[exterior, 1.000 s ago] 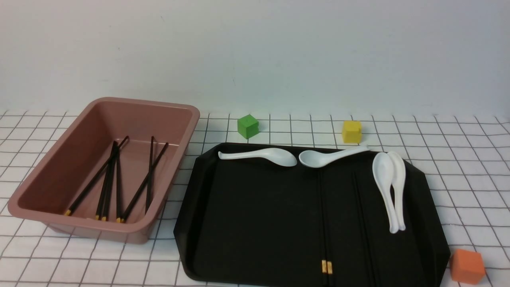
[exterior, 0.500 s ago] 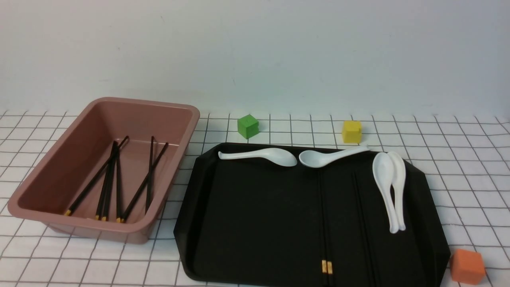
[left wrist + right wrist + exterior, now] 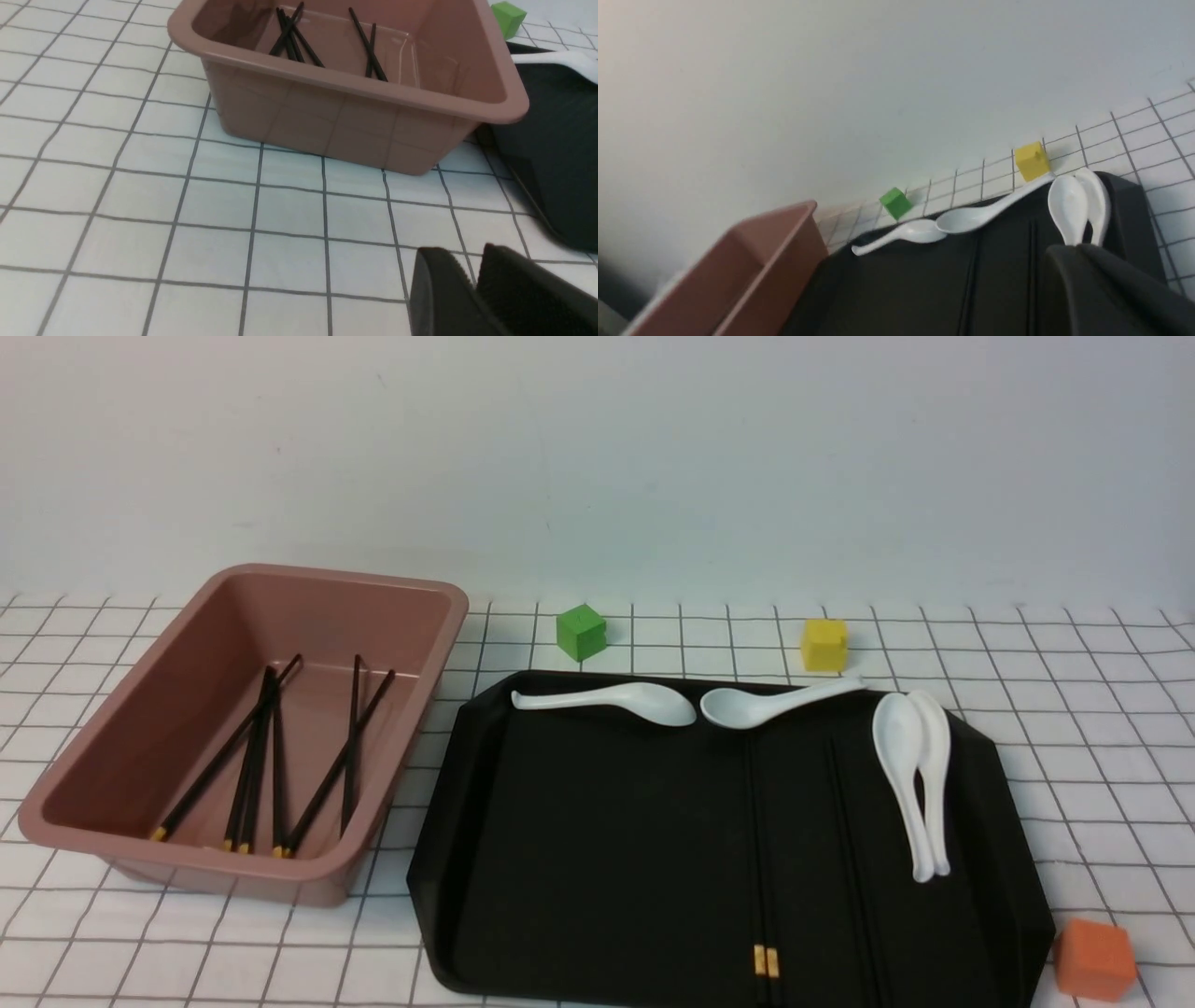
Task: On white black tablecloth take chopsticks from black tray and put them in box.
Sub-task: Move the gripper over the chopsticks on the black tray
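Pink plastic, the box [image 3: 187, 709] at the left of the front view holds a loose bundle of chopsticks [image 3: 271, 756]. On the black tray [image 3: 607, 849] at lower centre lie four white spoons [image 3: 901, 756] and the remaining chopsticks [image 3: 758, 849], gold bands nearest the frame's bottom. Left tool [image 3: 474, 263] looks partly open and right tool [image 3: 1078, 249] pinched closed, both gripping nothing.

Lab-like test bench: bare wall [image 3: 597, 448], gridded tablecloth [image 3: 1074, 709], coloured cubes [image 3: 581, 632].
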`<state>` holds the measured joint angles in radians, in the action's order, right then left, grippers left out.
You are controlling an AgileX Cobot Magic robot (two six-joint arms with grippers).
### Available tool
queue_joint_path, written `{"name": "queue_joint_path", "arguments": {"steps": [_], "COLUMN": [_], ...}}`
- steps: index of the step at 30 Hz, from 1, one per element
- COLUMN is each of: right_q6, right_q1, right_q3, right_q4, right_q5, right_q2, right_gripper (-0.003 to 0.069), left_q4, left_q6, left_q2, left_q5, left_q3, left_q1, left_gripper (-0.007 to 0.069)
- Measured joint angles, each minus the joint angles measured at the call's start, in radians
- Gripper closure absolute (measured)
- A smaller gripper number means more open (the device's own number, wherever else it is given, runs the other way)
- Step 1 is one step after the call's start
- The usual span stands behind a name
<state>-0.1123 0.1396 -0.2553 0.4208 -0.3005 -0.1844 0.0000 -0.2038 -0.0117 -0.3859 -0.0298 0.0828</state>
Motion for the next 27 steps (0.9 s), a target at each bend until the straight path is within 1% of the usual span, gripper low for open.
{"name": "queue_joint_path", "arguments": {"steps": [3, 5, 7, 9, 10, 11, 13, 15, 16, 18, 20, 22, 24, 25, 26, 27], "right_q6": [0.013, 0.032, 0.061, 0.124, 0.13, 0.177, 0.228, 0.244, 0.25, 0.25, 0.234, 0.193, 0.099, 0.077, 0.019, -0.069], "right_q1": [0.0, 0.0, 0.0, 0.0, 0.0, 0.008, 0.041, 0.077, 0.128, 0.191, 0.254, 0.317, 0.363, 0.37, 0.385, 0.404], "right_q3": [-0.119, -0.211, -0.265, -0.326, -0.337, -0.369, -0.415, -0.447, -0.486, -0.528, -0.574, -0.622, -0.679, -0.683, -0.707, -0.743], "right_q4": [-0.07, -0.093, -0.089, -0.05, -0.045, -0.011, 0.026, 0.037, 0.041, 0.043, 0.038, 0.016, -0.041, -0.055, -0.092, -0.159], "right_q5": [-0.151, -0.28, -0.351, -0.421, -0.431, -0.458, -0.486, -0.498, -0.507, -0.505, -0.494, -0.473, -0.449, -0.447, -0.437, -0.423], "right_q2": [-0.153, -0.298, -0.386, -0.52, -0.544, -0.613, -0.724, -0.801, -0.902, -0.991, -1.1, -1.192, -1.293, -1.301, -1.341, -1.398], "right_gripper": [0.0661, 0.0658, 0.0658, 0.0657, 0.0656, 0.0654, 0.065, 0.0644, 0.0629, 0.0602, 0.0547, 0.0486, 0.0408, 0.0401, 0.037, 0.033], "left_q4": [0.0, 0.0, 0.0, 0.0, 0.0, 0.0, 0.0, 0.0, 0.0, 0.0, 0.0, 0.0, 0.0, 0.0, 0.0, 0.0], "left_q6": [0.0, 0.0, 0.0, 0.0, 0.0, 0.0, 0.0, 0.0, 0.0, 0.0, 0.0, 0.0, 0.0, 0.0, 0.0, 0.0], "left_q2": [0.0, 0.0, 0.0, 0.0, 0.0, 0.0, 0.0, 0.0, 0.0, 0.0, 0.0, 0.0, 0.0, 0.0, 0.0, 0.0], "left_q5": [-0.001, -0.001, -0.001, -0.001, -0.001, -0.001, -0.001, -0.002, -0.002, -0.002, -0.002, -0.002, -0.002, -0.002, -0.002, -0.002], "left_q3": [0.0, 0.0, 0.0, 0.0, 0.0, 0.0, 0.0, 0.0, 0.0, 0.0, 0.0, 0.0, 0.0, 0.0, 0.0, 0.0], "left_q1": [0.0, 0.0, 0.0, 0.0, 0.0, 0.0, 0.0, 0.0, 0.0, 0.0, 0.0, 0.0, 0.0, 0.0, 0.0, 0.0], "left_gripper": [0.0479, 0.0477, 0.0476, 0.0476, 0.0476, 0.0476, 0.0476, 0.0476, 0.0475, 0.0472, 0.047, 0.0468, 0.0467, 0.0467, 0.0466, 0.0463]}}
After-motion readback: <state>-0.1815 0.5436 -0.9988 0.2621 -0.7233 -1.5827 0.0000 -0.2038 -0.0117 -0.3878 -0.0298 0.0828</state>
